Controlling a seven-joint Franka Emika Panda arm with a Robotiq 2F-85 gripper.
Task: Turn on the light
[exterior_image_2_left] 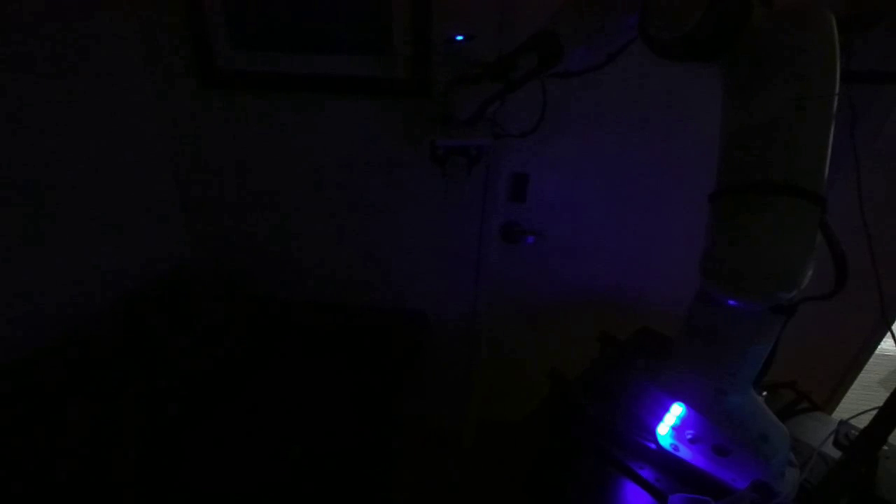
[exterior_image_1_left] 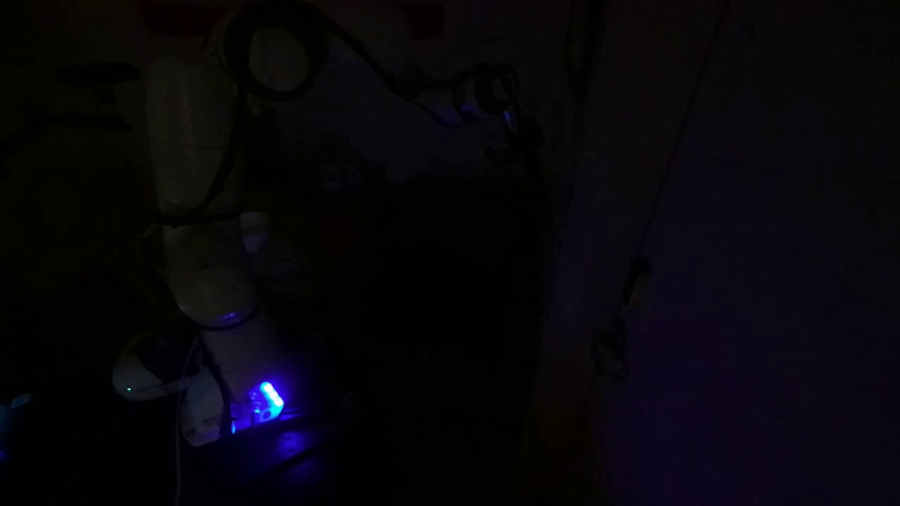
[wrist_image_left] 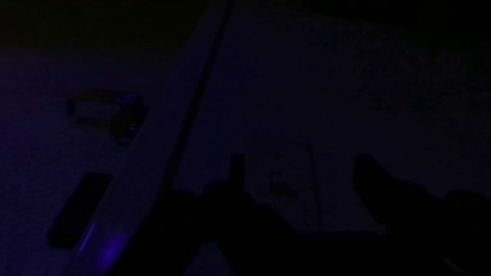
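Observation:
The room is very dark, and no room light shows lit. In the wrist view my gripper (wrist_image_left: 299,159) is open, its black fingers wide apart with nothing held. Between the fingers, on the pale wall beyond, is a faint small shape (wrist_image_left: 283,186) that looks like a light switch; it is too dark to be sure. A thin dark line runs down the wall just right of it. My gripper also shows in both exterior views (exterior_image_1_left: 510,147) (exterior_image_2_left: 456,161), pointing down near the wall by the door. No switch can be made out in the exterior views.
A door (exterior_image_2_left: 595,210) with a lever handle (exterior_image_2_left: 516,232) and a dark lock box (exterior_image_2_left: 518,187) stands beside the gripper. In the wrist view the handle (wrist_image_left: 126,124) and door frame are at left. A picture frame (exterior_image_2_left: 315,66) hangs on the wall. Blue lights (exterior_image_1_left: 271,395) glow at the arm's base.

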